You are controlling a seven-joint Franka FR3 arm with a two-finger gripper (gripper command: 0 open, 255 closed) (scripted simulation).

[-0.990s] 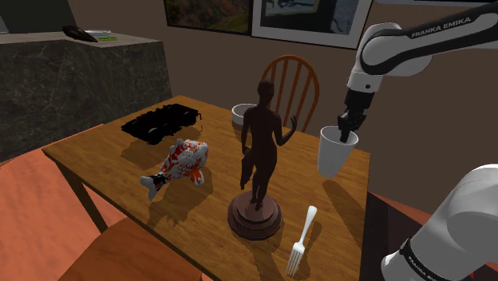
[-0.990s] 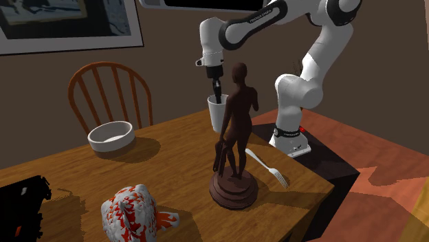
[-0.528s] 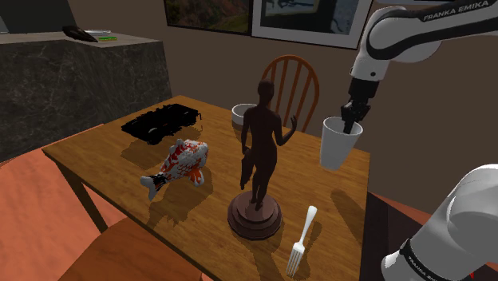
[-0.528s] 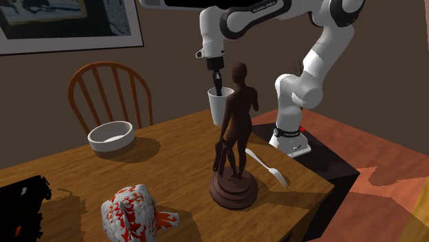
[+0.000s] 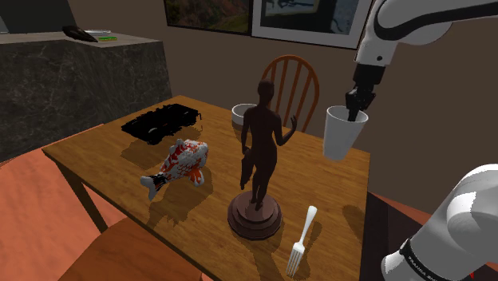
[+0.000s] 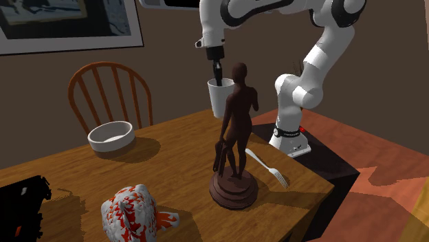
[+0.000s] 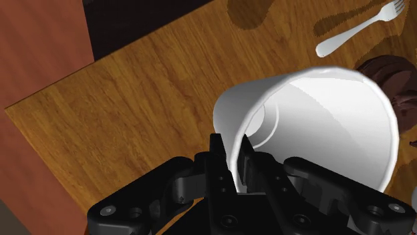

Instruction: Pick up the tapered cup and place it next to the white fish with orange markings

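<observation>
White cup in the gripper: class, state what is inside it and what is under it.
Inside the cup: bare white walls and one finger of the gripper; nothing else shows. Under it: the wooden table, which its base does not touch. The cup hides the patch directly below.

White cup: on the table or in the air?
In the air: the white cup hangs clear above the wooden table, the pincer clasping its rim, one finger inside and one outside.
</observation>
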